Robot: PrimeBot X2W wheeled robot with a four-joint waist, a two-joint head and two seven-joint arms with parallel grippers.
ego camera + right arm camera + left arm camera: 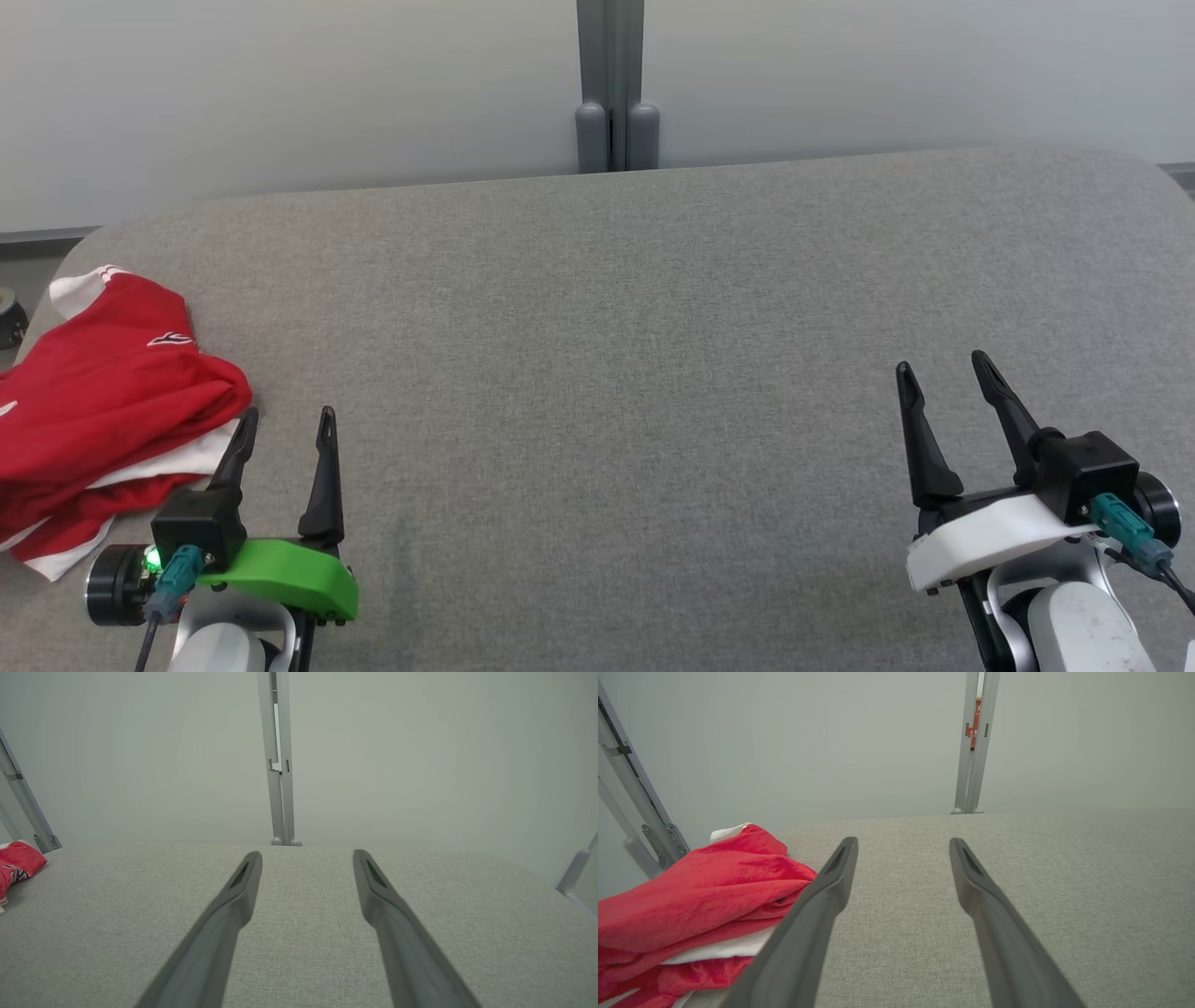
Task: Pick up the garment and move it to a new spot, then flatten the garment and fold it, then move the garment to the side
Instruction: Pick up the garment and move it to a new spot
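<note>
The robot's left gripper (288, 413) rested with its jaws spread wide and empty over the grey fabric-covered table (607, 327). A crumpled red-and-white jersey (103, 401) lay bunched just to that gripper's outer left side, right against its left finger (233, 457), though actual contact could not be told. The right gripper (941, 362), likewise wide open and holding nothing, sat well apart from the jersey, which lay far off to its left. A grey post (616, 93) stood against the pale wall ahead of both grippers.
</note>
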